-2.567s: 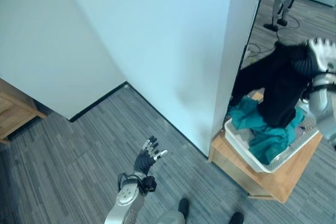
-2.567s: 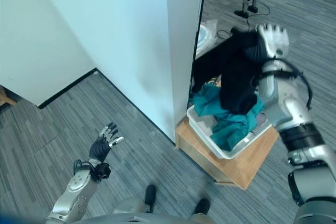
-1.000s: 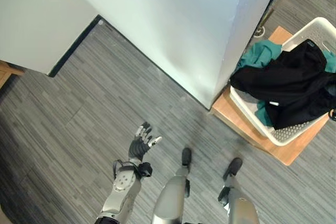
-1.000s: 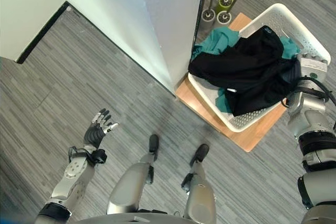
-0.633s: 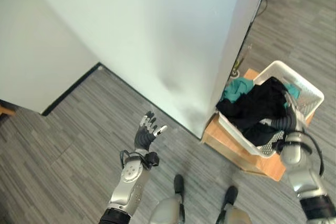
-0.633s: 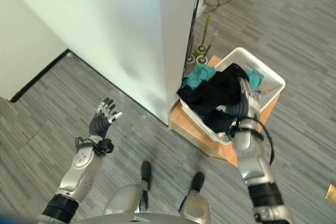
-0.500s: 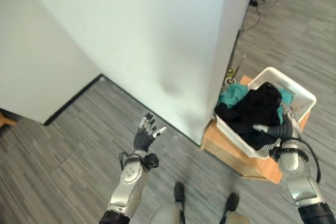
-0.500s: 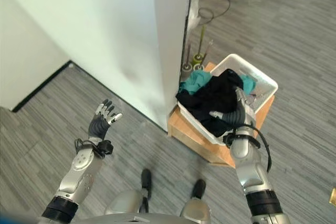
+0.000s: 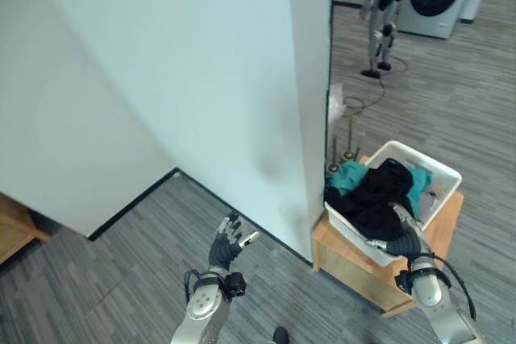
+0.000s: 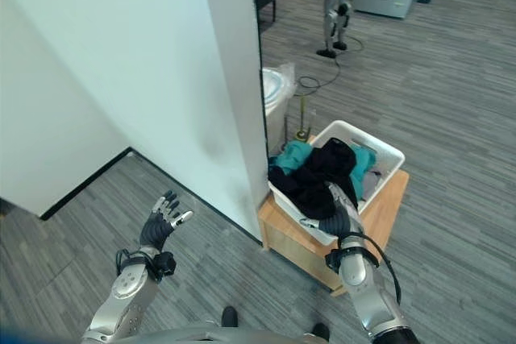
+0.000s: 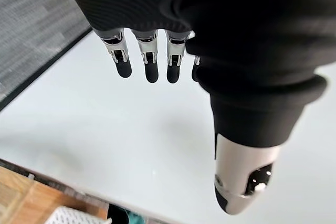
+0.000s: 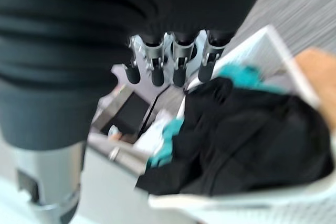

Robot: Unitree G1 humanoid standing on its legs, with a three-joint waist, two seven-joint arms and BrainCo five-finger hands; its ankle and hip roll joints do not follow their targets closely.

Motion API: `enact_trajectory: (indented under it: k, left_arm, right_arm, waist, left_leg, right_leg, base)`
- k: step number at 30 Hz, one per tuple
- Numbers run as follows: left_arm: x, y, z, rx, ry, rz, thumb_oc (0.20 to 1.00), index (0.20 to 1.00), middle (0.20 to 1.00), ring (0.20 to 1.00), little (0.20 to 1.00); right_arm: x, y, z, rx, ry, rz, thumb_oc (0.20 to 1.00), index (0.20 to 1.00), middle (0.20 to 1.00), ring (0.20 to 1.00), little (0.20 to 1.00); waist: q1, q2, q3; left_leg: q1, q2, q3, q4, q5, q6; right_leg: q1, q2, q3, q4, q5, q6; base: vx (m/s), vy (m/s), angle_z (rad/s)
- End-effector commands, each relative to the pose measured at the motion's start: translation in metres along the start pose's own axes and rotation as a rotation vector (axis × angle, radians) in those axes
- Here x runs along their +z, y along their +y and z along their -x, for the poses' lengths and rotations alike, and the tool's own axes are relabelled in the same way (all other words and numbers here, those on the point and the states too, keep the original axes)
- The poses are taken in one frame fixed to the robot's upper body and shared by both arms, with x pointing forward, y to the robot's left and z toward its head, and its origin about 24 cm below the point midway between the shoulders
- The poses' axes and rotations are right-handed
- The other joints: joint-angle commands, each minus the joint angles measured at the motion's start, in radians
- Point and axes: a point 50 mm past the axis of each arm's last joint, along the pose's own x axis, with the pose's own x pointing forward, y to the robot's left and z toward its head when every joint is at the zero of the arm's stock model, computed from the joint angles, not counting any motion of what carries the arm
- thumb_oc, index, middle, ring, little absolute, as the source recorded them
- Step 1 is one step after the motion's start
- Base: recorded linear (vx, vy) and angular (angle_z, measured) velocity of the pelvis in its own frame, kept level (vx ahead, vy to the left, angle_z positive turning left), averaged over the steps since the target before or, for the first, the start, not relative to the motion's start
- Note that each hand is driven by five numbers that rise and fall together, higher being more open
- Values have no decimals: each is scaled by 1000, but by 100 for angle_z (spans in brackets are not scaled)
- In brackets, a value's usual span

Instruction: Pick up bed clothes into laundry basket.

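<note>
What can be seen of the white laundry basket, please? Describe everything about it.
The laundry basket is white, rectangular, apparently plastic, with perforated walls and a smooth rim. It sits upright on a low wooden stand beside the corner of the white wall. A black garment lies on top of a teal garment inside it, both spilling over the rim nearest the wall. The right hand hovers open at its near edge.

laundry basket (image 10: 385, 153): white, perforated walls, rectangular, upright on a low wooden stand just beside the corner of the white wall | black garment (image 10: 321, 176): crumpled, heaped on top, draping over the basket's near rim | teal garment (image 10: 292, 155): bunched beneath the black one, showing at both ends of the basket
</note>
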Motion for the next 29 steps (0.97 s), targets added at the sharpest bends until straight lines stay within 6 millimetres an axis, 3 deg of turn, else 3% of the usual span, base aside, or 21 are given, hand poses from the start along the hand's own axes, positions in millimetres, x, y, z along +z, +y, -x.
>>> enact_trajectory:
  k: [1,5,10,16,25,29]
  left_arm:
    - [27,4,-13,37,-154,-6,1000,1000,1000,1000,1000]
    - [25,3,-9,43,-155,35,1000,1000,1000,1000,1000]
    - [17,-2,-9,-14,-107,-1,1000,1000,1000,1000,1000]
    - [24,-15,-15,-77,-129,-40,1000,1000,1000,1000,1000]
    - [36,-40,-23,-146,-177,-29,1000,1000,1000,1000,1000]
    - [37,-42,-24,-137,-181,-26,1000,1000,1000,1000,1000]
  right_arm:
    - [32,-18,-18,-47,-183,-27,1000,1000,1000,1000,1000]
    - [35,-21,-20,-69,-201,-16,1000,1000,1000,1000,1000]
    - [35,-15,-18,-48,-194,-3,1000,1000,1000,1000,1000]
    - [28,-3,-8,-22,-155,-15,1000,1000,1000,1000,1000]
    - [24,-1,2,-24,-128,-79,1000,1000,1000,1000,1000]
    - [25,-3,1,-41,-134,-103,1000,1000,1000,1000,1000]
  waist:
    - [55,13,27]
    - [82,37,61]
    - [57,30,45]
    - [6,15,25]
    - [-54,0,22]
    - [-73,-8,23]
  left_leg:
    - [-16,61,-44,6,71,-81]
    - [-48,68,-43,26,99,-100]
    - [-37,70,-31,12,93,-91]
    - [18,71,17,6,52,-71]
    - [68,68,60,6,11,-60]
    - [87,68,72,6,1,-57]
  right_leg:
    - [48,5,-3,21,-82,8]
    - [62,-7,-44,21,-98,7]
    - [88,-2,-79,21,-88,6]
    - [91,-19,-41,21,-73,14]
    - [90,-36,10,28,-63,25]
    - [93,-34,29,29,-64,25]
  base:
    - [-58,-7,15]
    - [-121,22,27]
    - [3,-7,51]
    - [86,36,-19]
    - [35,26,-28]
    - [53,6,-23]
